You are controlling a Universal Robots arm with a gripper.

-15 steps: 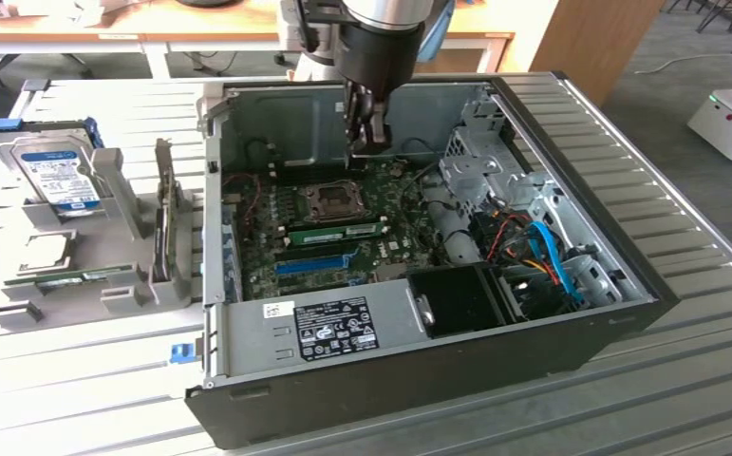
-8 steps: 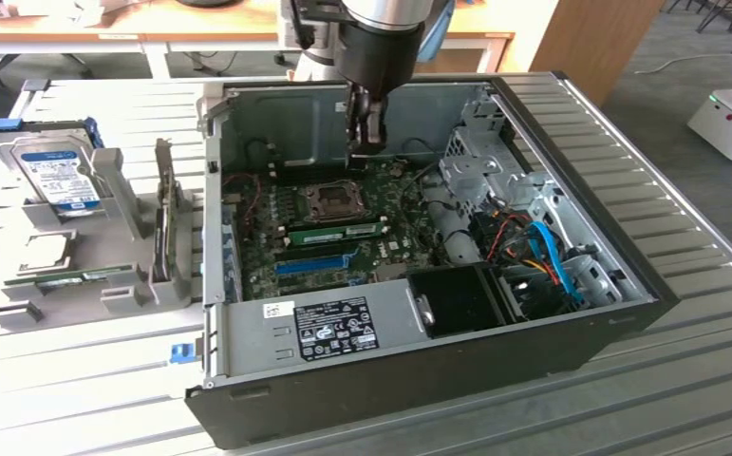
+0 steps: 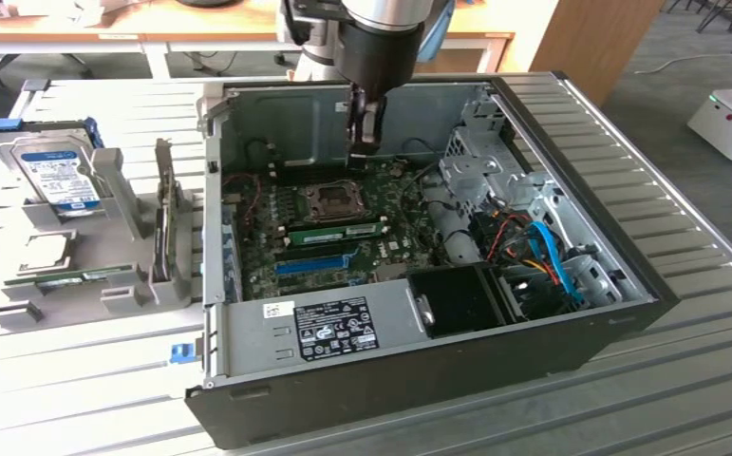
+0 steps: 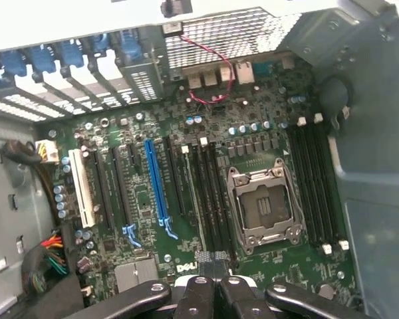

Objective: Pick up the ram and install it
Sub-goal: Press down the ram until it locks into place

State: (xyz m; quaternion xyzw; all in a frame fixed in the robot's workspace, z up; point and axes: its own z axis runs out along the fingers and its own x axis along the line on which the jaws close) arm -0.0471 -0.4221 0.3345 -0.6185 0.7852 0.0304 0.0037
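Observation:
A green ram stick (image 3: 340,231) with a white label sits on edge in a slot on the motherboard, between the CPU socket (image 3: 336,199) and the blue slot (image 3: 311,263). My gripper (image 3: 363,144) hangs inside the open computer case (image 3: 619,313), above the board and behind the socket. Its fingers are shut with nothing visible between them. In the wrist view the shut gripper (image 4: 213,262) hovers over one end of the black memory slots (image 4: 209,193), beside the CPU socket (image 4: 263,206) and the blue slot (image 4: 156,186).
At the exterior view's left, a grey holder (image 3: 125,285) carries a silver hard drive (image 3: 59,176) with a blue label and another thin green board (image 3: 81,277). Drive cages and blue and orange cables (image 3: 546,256) crowd the case's right side. Case walls enclose the board.

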